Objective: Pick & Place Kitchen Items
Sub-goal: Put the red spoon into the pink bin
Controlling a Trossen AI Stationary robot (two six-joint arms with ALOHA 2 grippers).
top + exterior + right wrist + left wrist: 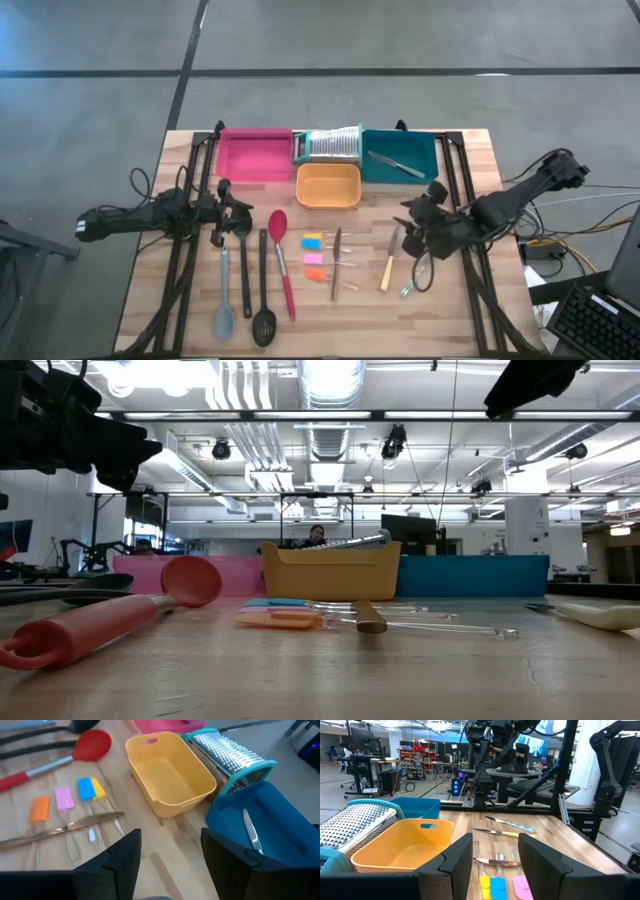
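On the wooden table point(140, 300) the kitchen items lie in a loose row across the near middle, between the two arms. The left gripper point(228, 207) hovers at the left, just above the far ends of the grey-blue spoon point(224, 300) and the solid black spoon point(262, 300), its fingers point(457, 862) spread apart with nothing between them. The red spoon point(282, 262) lies just to the right of the black slotted spoon, its bowl pointing to the far side. Further right sit the small yellow, blue, orange and pink pieces point(314, 250), clear-handled little spatulas by the wrist views, and beside them the wood-handled knife point(336, 262). The right gripper point(420, 225) hangs at the right, with its fingers point(120, 862) parted and empty. The yellow-handled knife point(387, 268) lies on the table just to its left and slightly nearer, not touching it, and the green-handled knife point(408, 290) lies just near of it. One more knife point(396, 163) rests inside the teal tray point(425, 145) at the far right, beyond the right gripper. The orange tray point(328, 186) stands empty in the middle, the pink tray point(255, 155) at the far left, and the silver grater point(330, 146) between the pink and teal trays.
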